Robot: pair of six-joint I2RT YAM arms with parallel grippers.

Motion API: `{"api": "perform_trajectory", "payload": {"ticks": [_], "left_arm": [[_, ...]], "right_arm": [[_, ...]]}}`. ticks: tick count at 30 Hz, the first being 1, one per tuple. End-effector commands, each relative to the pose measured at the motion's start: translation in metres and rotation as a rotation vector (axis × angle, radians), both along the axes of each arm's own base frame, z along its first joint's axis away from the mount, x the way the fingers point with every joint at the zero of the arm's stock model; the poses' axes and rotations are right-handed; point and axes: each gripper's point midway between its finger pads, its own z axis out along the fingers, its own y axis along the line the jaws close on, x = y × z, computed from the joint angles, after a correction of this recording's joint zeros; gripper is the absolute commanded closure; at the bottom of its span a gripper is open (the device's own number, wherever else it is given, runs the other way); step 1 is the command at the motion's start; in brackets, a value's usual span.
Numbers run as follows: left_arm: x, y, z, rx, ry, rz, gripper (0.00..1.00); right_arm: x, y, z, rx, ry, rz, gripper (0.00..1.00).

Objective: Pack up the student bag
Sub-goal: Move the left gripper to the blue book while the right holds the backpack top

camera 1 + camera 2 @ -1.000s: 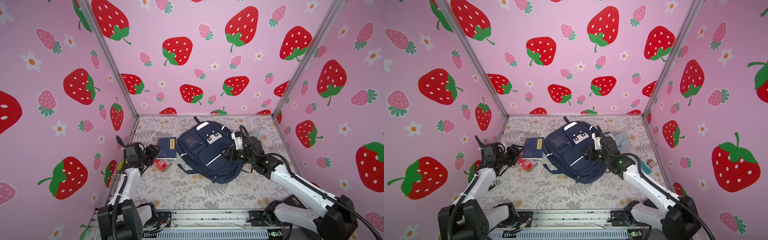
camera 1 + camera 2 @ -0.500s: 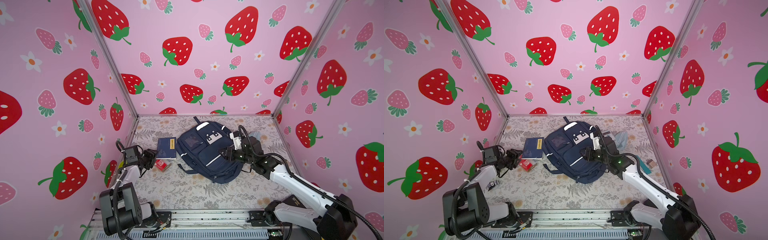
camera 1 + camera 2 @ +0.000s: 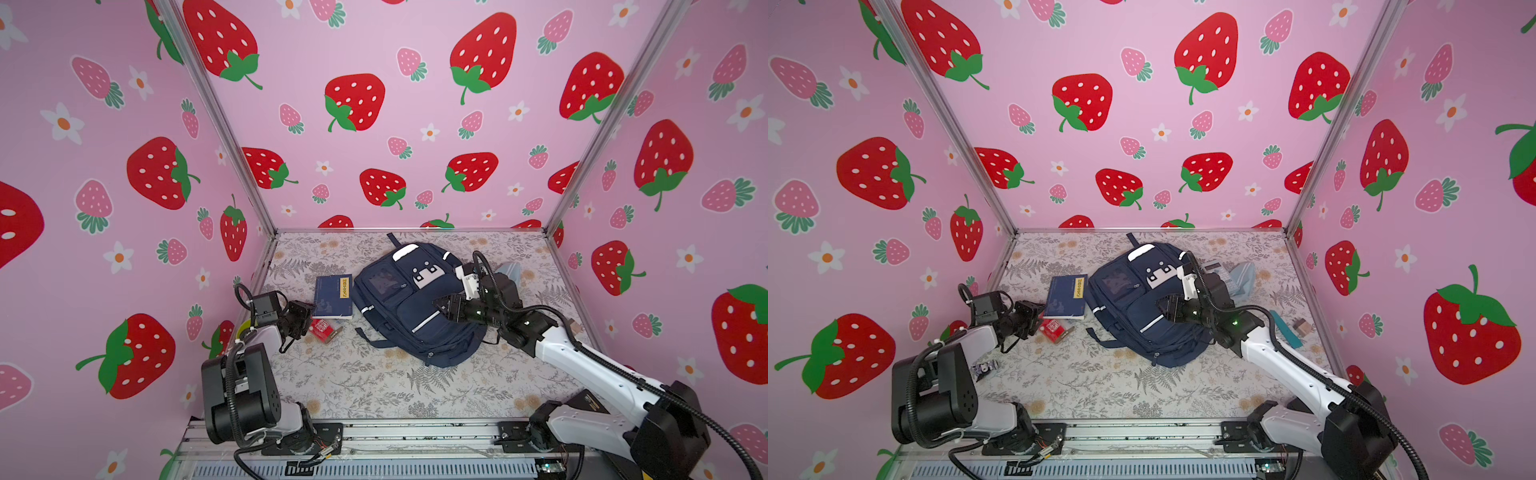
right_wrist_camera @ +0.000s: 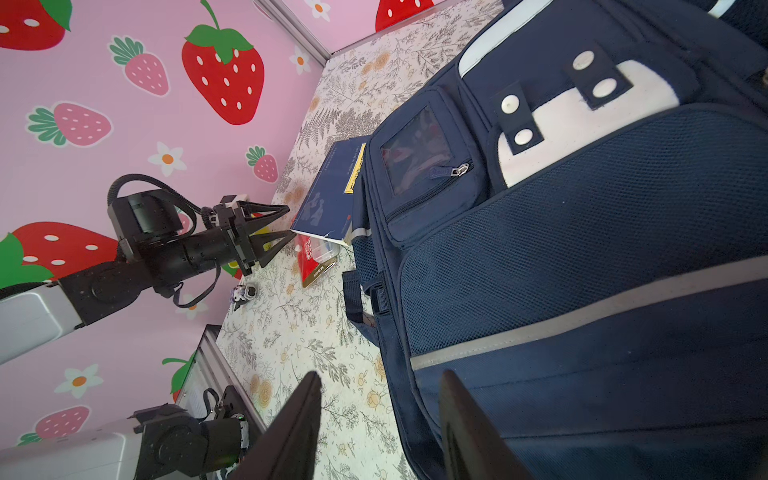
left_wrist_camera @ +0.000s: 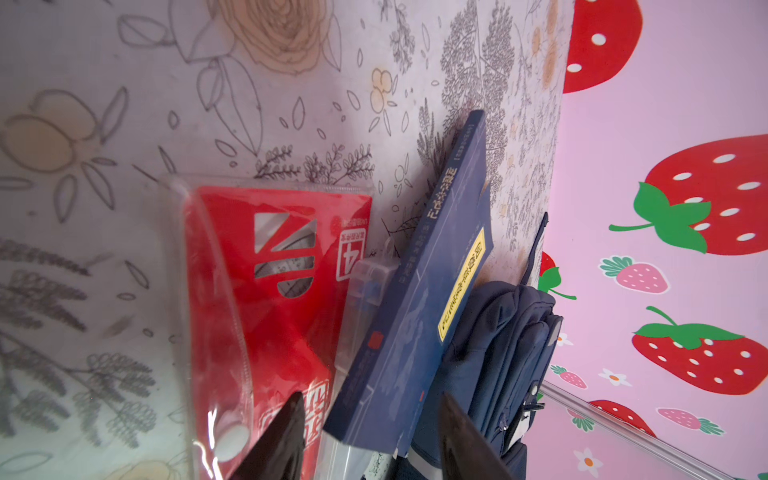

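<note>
seemingly empty, half-open: left gripper (image 4: pixel 289 222) by "4"-marked red packet (image 5: pixel 270 270), right gripper (image 4: pixel 380 376) over student bag (image 3: pixel 411 307).

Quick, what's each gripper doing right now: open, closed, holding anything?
Left gripper: open at the blue book corner, holding nothing.
Right gripper: open over the student bag edge, holding nothing.

Both the left arm (image 3: pixel 266 337) and right arm (image 3: pixel 582 361) wear white shells between chunky black joint housings, with ribbed black conduit (image 4: pixel 141 178) looping alongside. The left gripper (image 4: pixel 291 221) and right gripper (image 4: pixel 379 374) are all black; the left one's jaws are triangular trusses. A green light (image 3: pixel 1234 322) glows near the right wrist.
</note>
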Motion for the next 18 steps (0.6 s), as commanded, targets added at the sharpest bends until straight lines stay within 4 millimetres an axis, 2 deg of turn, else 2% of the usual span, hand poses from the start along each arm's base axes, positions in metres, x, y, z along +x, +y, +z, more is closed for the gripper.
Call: {"api": "perform_trajectory", "payload": {"ticks": [1,9,18], "left_arm": [[0.006,0.003,-0.001,-0.019,-0.026,0.022,0.51],[0.011,0.002,-0.008,-0.039,-0.033,0.024,0.53],[0.013,0.002,-0.012,-0.049,-0.030,0.020,0.66]], "right_arm": [[0.000,0.006,0.008,0.022,-0.016,0.016,0.52],[0.000,0.009,0.010,0.029,-0.017,0.028,0.52],[0.000,0.009,0.008,0.022,-0.015,0.028,0.52]]}}
